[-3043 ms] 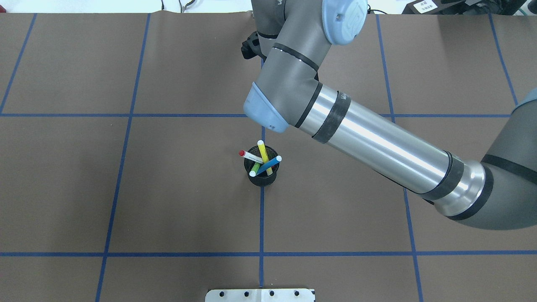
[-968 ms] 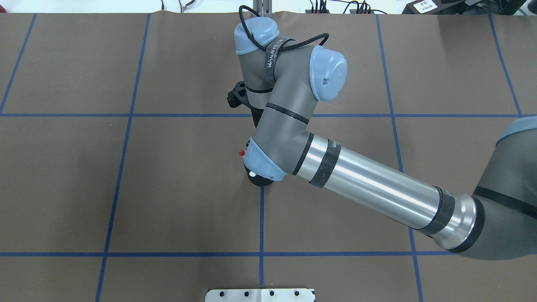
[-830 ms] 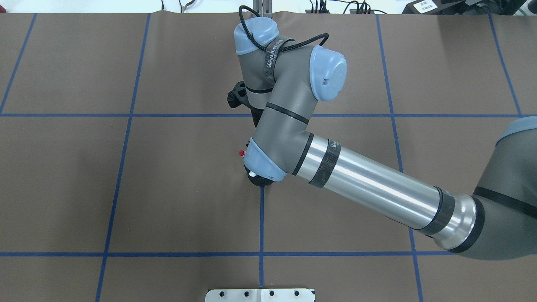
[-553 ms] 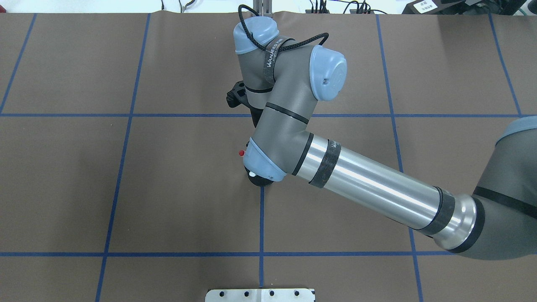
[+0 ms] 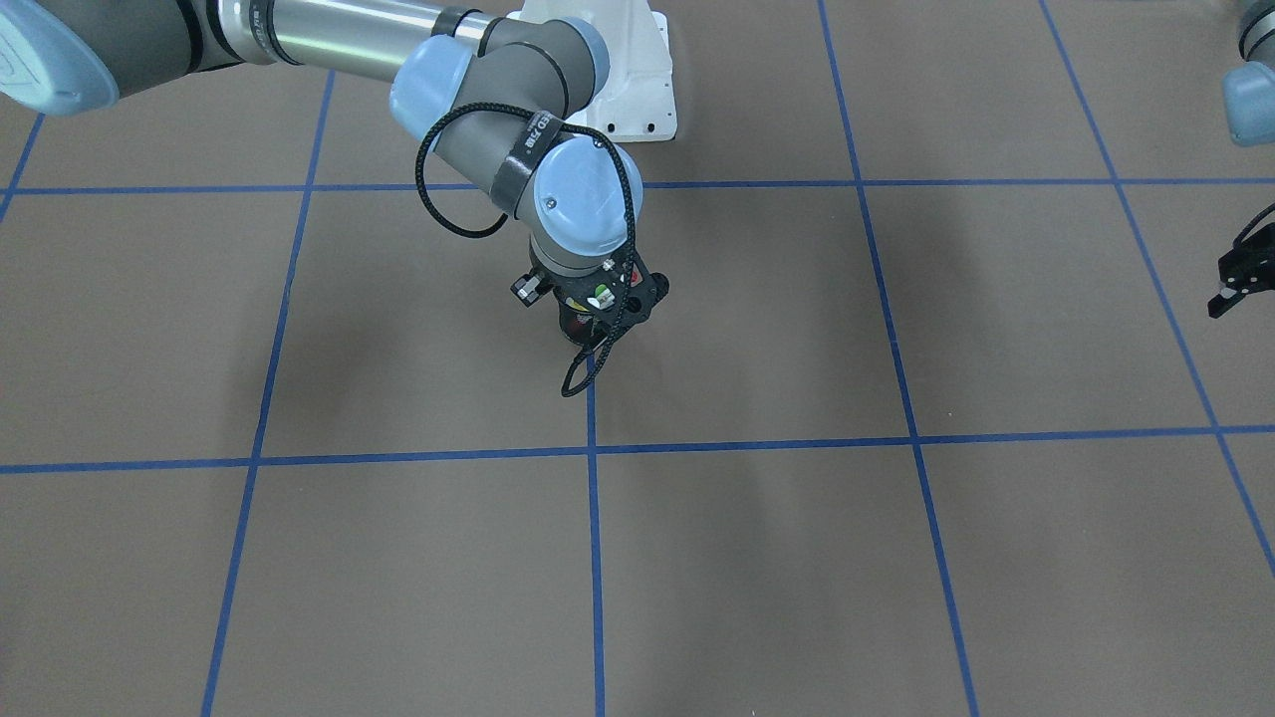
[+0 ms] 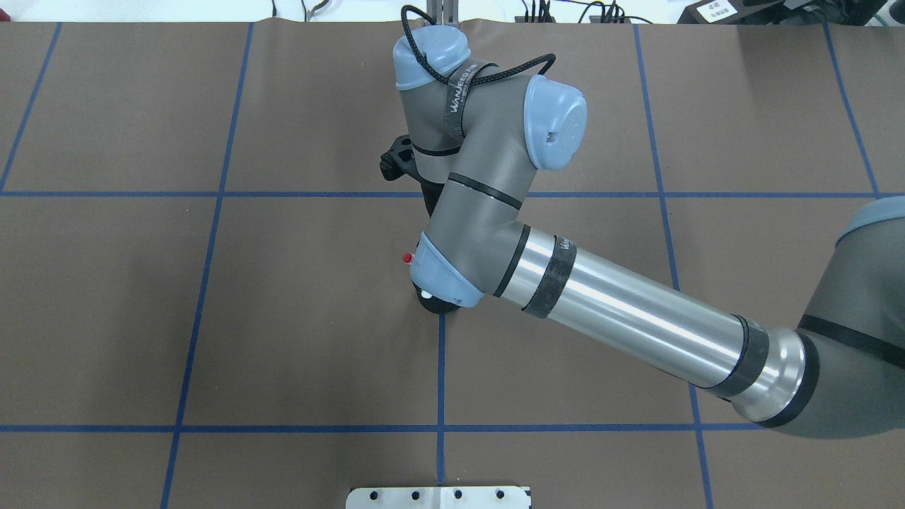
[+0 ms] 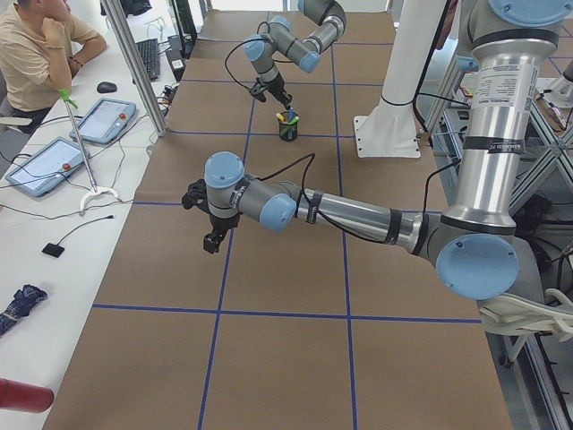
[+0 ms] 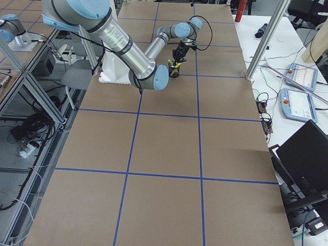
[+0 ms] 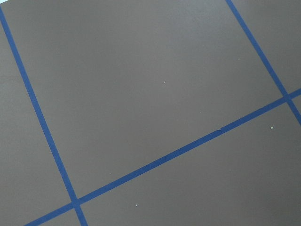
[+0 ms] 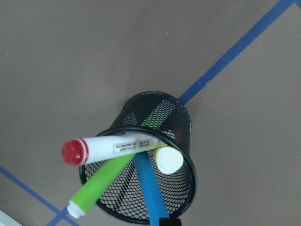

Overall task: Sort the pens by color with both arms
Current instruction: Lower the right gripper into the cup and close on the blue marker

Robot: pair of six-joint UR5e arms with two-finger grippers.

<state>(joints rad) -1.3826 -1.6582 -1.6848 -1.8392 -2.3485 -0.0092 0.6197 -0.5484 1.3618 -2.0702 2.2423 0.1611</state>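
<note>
Exterior front-facing view, read from left to right: the right arm [image 5: 538, 60], grey and silver with light-blue joint caps, enters from the upper left and bends down over the middle of the brown table [image 5: 797, 558]. A black cable loops around its wrist. The right gripper [image 5: 596, 317] points down directly above a black mesh cup [image 10: 155, 113], and the wrist hides most of the cup in this view. The fingers are covered, so whether they are parted or pressed onto a pen cannot be told. At the far right edge the left gripper [image 5: 1233, 284] hangs above bare table, well apart from the cup, with a little of the left arm [image 5: 1250, 90] above it. It is too small and cropped to say whether its jaws are apart or together.

The right wrist camera looks down into the cup, which stands on a blue tape line [image 10: 235, 52]. All four pens stand in it, leaning and crossing. From left to right: the white-barrelled pen [image 10: 117, 147] lies nearly level across the rim with its red end sticking out to the left. The green pen [image 10: 101, 181] slants down to the lower left and ends in a pale cap. The blue pen [image 10: 149, 186] runs toward the bottom edge. The yellow pen [image 10: 168, 160] shows mainly its round pale cap.

The left wrist camera shows only brown table crossed by blue tape lines.
</note>
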